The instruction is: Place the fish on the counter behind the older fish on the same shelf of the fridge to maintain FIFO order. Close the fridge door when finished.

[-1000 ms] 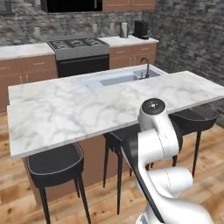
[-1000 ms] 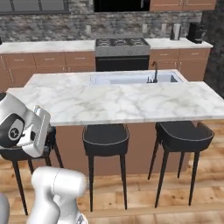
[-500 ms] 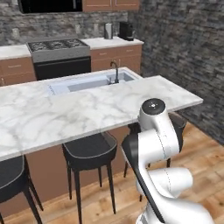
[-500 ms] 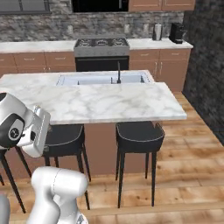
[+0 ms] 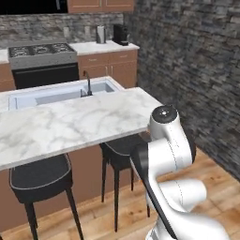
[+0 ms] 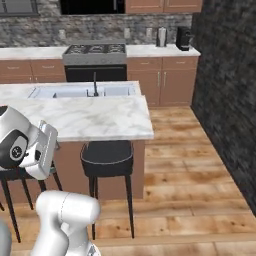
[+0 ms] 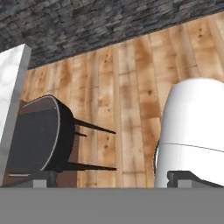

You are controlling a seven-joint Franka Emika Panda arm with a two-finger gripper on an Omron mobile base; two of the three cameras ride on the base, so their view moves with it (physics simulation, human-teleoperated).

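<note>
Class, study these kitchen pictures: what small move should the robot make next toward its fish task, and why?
Probably keep the base turning to search. The views show an island counter, sink, stove, stools and a stone wall, with no fish or fridge in sight. The gripper is open and holds nothing.

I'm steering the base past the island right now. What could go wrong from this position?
1. The black stool sits tucked under the marble island, close to the arm; a tight turn might clip it.
2. The dark stone wall closes in on the right, leaving little room to swing.
3. The open gripper points at the wooden floor, so the hand camera gives little warning of obstacles ahead.
</note>
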